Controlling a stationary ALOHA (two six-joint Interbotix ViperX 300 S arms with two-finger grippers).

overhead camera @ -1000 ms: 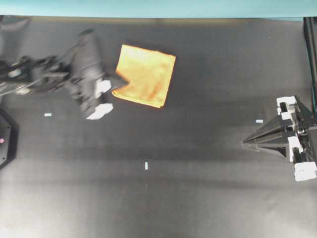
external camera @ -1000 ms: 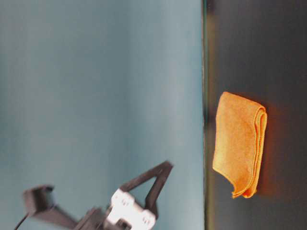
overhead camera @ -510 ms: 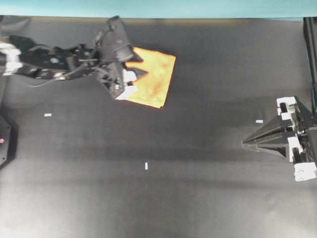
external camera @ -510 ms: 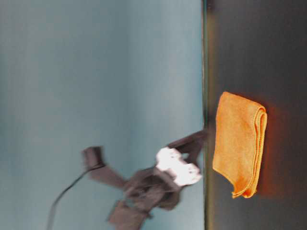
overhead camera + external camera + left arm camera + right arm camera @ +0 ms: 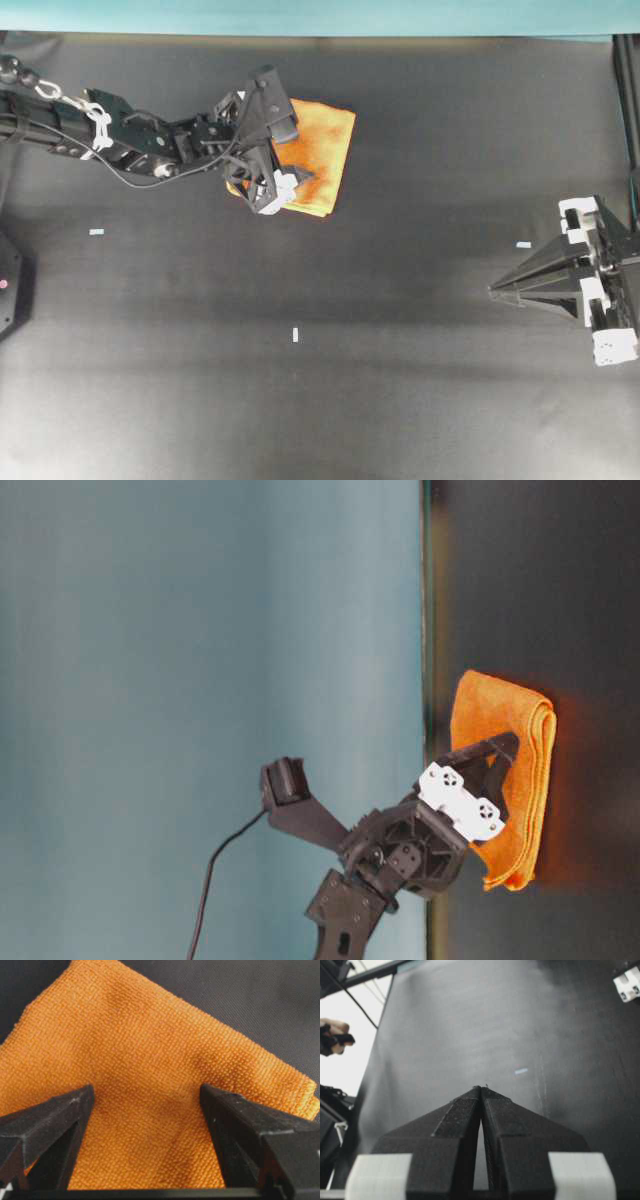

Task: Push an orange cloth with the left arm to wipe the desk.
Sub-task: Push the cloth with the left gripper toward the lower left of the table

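Inspecting the overhead view, the orange cloth lay folded on the desk toward the far edge, near the teal strip and left of centre. The left arm reached in from the left of that view, and the left gripper sat over the cloth's near-left portion. In the left wrist view its fingers stood spread, one to each side, with the cloth's weave filling the gap between them; nothing was pinched. The table-level view placed the gripper low against the fabric, apparently in contact, though whether the tips bore down firmly could not be confirmed.

The right gripper rested well apart at the right side of the desk, its fingers pressed together on nothing, as the right wrist view showed.

Assessment: the wipe stroke appeared ready to begin, with contact made or nearly made.

Risks noted:
- Light downward pressure would likely let the tips slide across the weave and leave the cloth behind.
- The cloth was folded in layers, with loose edges visible at one side. A push on the top layer alone could peel it open or bunch it, reducing the wiped area.
- The gripper sat off-centre on the cloth, so a straight push could pivot the fabric out from under the fingers.
- Excess pressure could drag the tips on the matte desk surface.
- A stroke toward the far edge had little room before the teal strip.
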